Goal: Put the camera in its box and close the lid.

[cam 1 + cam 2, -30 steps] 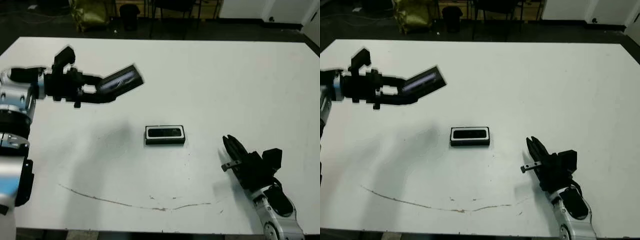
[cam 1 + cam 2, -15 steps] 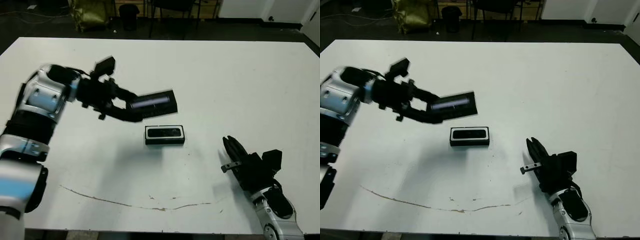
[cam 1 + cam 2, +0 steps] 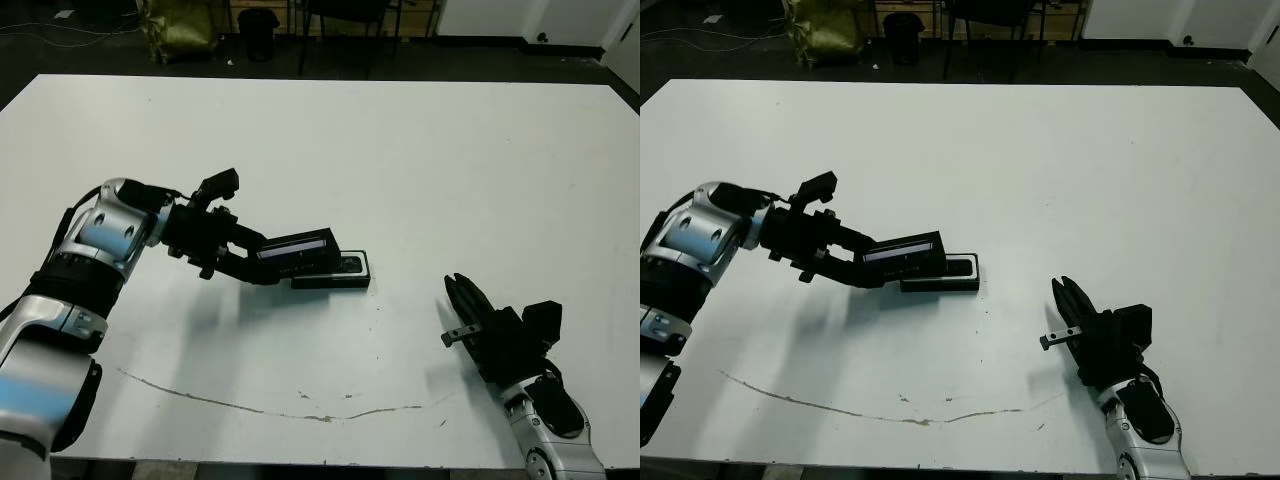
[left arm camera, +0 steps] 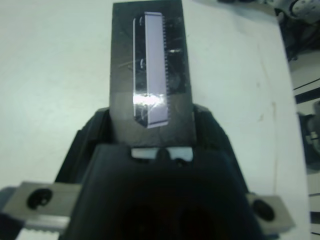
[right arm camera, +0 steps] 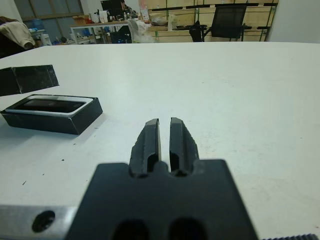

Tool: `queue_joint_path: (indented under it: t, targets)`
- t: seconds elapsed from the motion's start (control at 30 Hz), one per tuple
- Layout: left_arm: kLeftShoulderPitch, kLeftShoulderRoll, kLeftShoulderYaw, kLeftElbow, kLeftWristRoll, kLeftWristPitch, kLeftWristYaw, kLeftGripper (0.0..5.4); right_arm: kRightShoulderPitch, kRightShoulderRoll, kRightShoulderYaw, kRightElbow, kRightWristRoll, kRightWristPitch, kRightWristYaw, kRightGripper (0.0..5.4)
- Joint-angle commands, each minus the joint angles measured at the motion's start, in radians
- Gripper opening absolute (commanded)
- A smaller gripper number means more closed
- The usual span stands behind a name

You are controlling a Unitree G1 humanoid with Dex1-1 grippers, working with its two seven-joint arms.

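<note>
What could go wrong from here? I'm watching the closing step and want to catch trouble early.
1. The flat black lid with the pale strip overlaps only the left part of the shallow black box with white lining; it may land skewed.
2. The left gripper pinches the lid's end only; pressing could tilt it or push the box across the white table.

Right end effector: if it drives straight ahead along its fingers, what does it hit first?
Probably nothing nearby: the right end effector points over bare table. The box lies off to one side of that line, though depth is uncertain.
</note>
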Motion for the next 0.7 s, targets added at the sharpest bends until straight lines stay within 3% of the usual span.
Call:
queue_joint_path:
  t: [0.03,0.2,0.4,0.7]
  targets:
    - [0.028,0.005,-0.006,0.010,0.022,-0.027,0.021,2.39,0.003,-0.006,0.000,0.010,-0.001,0.007,0.005,0.00]
    - [0.054,-0.018,0.013,0.005,0.006,-0.056,0.056,2.39,-0.002,-0.004,-0.001,0.037,-0.001,-0.030,0.013,0.00]
    - [0.082,-0.045,0.023,-0.009,-0.007,-0.070,0.092,2.39,0.012,-0.007,0.005,-0.009,-0.010,0.022,-0.015,0.00]
    - [0.080,-0.058,0.016,0.008,-0.004,-0.078,0.099,2.39,0.011,-0.008,0.005,-0.007,-0.017,0.012,-0.013,0.00]
